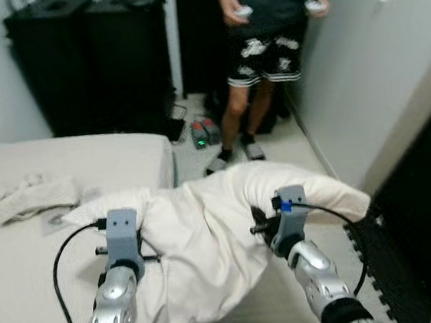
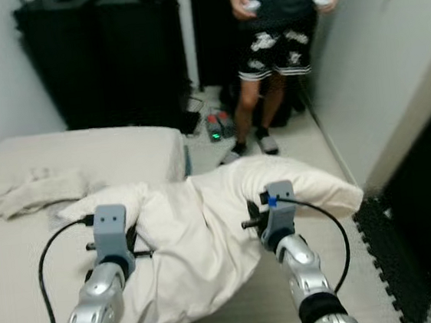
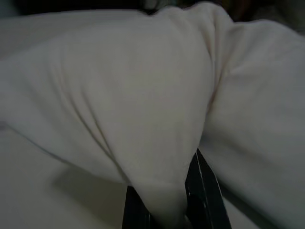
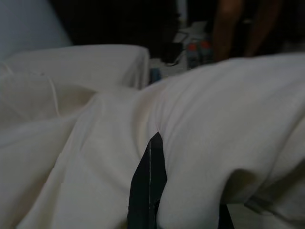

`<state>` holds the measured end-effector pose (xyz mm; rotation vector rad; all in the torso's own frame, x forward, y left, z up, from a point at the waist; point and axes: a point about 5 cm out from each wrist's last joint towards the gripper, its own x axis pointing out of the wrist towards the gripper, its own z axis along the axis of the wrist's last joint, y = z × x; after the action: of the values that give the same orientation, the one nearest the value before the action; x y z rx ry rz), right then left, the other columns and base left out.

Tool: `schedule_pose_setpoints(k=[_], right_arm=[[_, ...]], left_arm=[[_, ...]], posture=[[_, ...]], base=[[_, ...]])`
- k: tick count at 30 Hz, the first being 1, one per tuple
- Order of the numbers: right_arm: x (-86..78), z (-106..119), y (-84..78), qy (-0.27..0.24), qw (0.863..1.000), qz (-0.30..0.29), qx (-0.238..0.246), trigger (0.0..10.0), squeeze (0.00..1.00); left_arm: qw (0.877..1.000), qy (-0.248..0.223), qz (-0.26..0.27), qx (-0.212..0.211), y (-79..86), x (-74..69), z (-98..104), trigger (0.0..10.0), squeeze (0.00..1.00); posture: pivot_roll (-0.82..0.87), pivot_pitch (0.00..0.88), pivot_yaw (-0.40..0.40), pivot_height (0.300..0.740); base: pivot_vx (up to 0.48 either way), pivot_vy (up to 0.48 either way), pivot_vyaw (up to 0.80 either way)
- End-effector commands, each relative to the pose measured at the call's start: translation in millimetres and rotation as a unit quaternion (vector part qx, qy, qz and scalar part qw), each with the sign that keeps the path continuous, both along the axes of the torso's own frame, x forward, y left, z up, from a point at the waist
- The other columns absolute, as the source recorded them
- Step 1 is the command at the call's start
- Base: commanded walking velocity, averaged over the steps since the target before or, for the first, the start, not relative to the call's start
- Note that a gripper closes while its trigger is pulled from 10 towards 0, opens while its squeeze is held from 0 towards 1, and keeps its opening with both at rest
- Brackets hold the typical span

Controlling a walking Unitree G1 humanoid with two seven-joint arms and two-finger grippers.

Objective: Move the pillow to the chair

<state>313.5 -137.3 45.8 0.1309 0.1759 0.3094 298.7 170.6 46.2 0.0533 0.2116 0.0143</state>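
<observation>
I hold the pillow (image 1: 208, 239) w/ both grippers.
Left gripper (image 3: 167, 210) & right gripper (image 4: 186, 200) fingers pinch its cloth, left over the bed (image 1: 30, 304), right over the floor beside it.

The head views are softly blurred under even, dim indoor light; both wrist views are darker, grainy and unfocused close up.
</observation>
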Motion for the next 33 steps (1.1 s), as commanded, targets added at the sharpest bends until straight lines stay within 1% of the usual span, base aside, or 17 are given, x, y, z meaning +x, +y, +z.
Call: schedule_pose_setpoints(k=[1,21,33], right_arm=[[4.4,9.7,6.8,-0.025,0.999,0.020,-0.002,10.0,0.00],[3.4,8.7,8.0,-0.025,0.999,0.024,-0.003,10.0,0.00],[3.8,9.2,8.6,-0.024,0.999,0.026,-0.003,10.0,0.00]], left_arm=[[1.000,-0.007,-0.012,0.007,-4.4,0.4,2.1,10.0,0.00],[1.000,-0.006,-0.014,0.008,-4.4,0.0,1.3,10.0,0.00],[1.000,0.001,-0.002,-0.001,-0.6,-1.5,-1.2,10.0,0.00]], posture=[[-0.04,0.047,-0.007,0.740],[-0.04,0.036,-0.008,0.740],[-0.04,0.047,-0.013,0.740]], base=[[0.000,0.000,-0.80],[0.000,0.000,-0.80],[0.000,0.000,-0.80]])
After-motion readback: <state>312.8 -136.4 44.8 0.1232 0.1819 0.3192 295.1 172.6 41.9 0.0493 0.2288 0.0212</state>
